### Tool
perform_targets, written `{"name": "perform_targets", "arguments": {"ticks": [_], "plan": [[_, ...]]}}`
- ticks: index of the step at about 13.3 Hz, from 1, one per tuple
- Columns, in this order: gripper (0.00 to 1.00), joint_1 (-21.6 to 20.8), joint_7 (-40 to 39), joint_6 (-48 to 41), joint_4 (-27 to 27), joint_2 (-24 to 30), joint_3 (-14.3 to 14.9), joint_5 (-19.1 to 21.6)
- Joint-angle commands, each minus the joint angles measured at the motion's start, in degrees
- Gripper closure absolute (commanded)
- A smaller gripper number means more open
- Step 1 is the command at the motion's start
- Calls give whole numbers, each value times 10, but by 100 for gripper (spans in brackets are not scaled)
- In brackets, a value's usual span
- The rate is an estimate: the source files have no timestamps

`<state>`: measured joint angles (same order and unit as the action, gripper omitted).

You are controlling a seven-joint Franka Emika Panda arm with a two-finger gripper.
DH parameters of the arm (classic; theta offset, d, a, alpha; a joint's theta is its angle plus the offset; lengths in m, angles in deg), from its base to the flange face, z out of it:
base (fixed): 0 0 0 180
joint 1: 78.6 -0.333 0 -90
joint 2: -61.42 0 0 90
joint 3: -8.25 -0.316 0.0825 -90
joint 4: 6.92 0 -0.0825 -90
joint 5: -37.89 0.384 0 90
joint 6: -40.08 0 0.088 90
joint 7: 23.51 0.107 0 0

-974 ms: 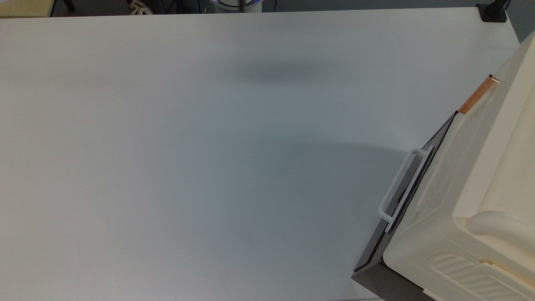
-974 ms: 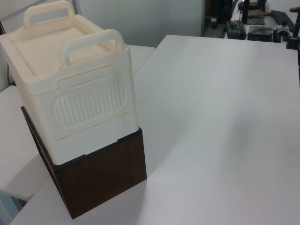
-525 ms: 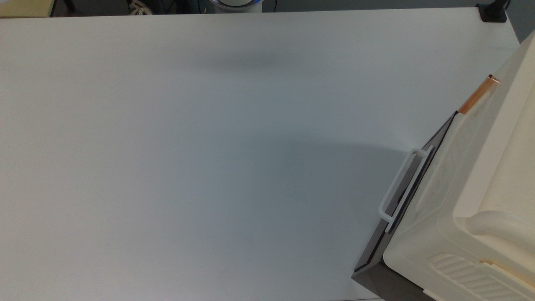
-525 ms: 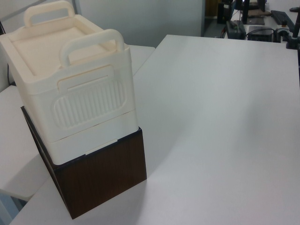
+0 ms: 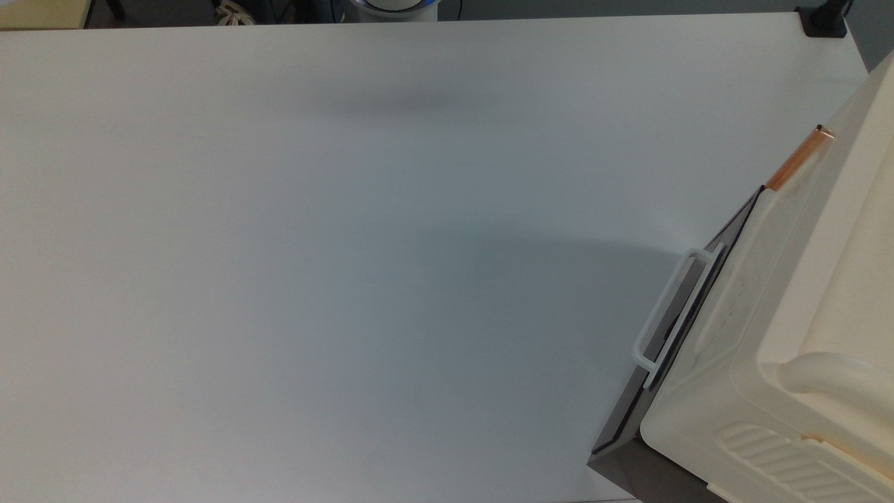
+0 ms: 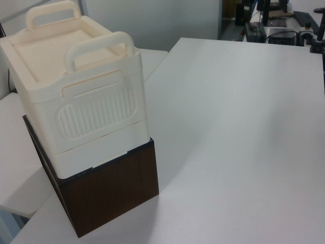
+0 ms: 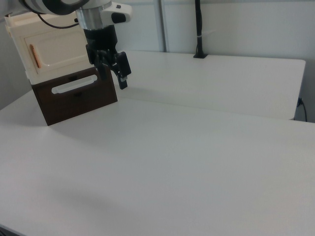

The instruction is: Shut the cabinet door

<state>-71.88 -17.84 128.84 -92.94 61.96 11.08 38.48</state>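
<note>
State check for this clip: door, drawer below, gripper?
Cabinet door: looks shut, flush with the cabinet front.
Dark drawer: looks pushed in.
Gripper: open, holding nothing, up in front of the cabinet.

The claw (image 7: 114, 73) hangs fingers-down from the arm, fingers apart.

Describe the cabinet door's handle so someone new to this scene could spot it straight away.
At the right view's upper left, a cream cabinet sits stacked on a dark brown unit. On the cabinet door, near its left edge, stands the handle, a short upright orange-brown bar. The unit's handle below is a long white loop lying sideways.
</note>
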Motion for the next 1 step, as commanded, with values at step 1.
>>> {"name": "perform_targets", "arguments": {"ticks": [1], "plan": [[0,1,-1,-7,-5,3,-5,-9]]}}
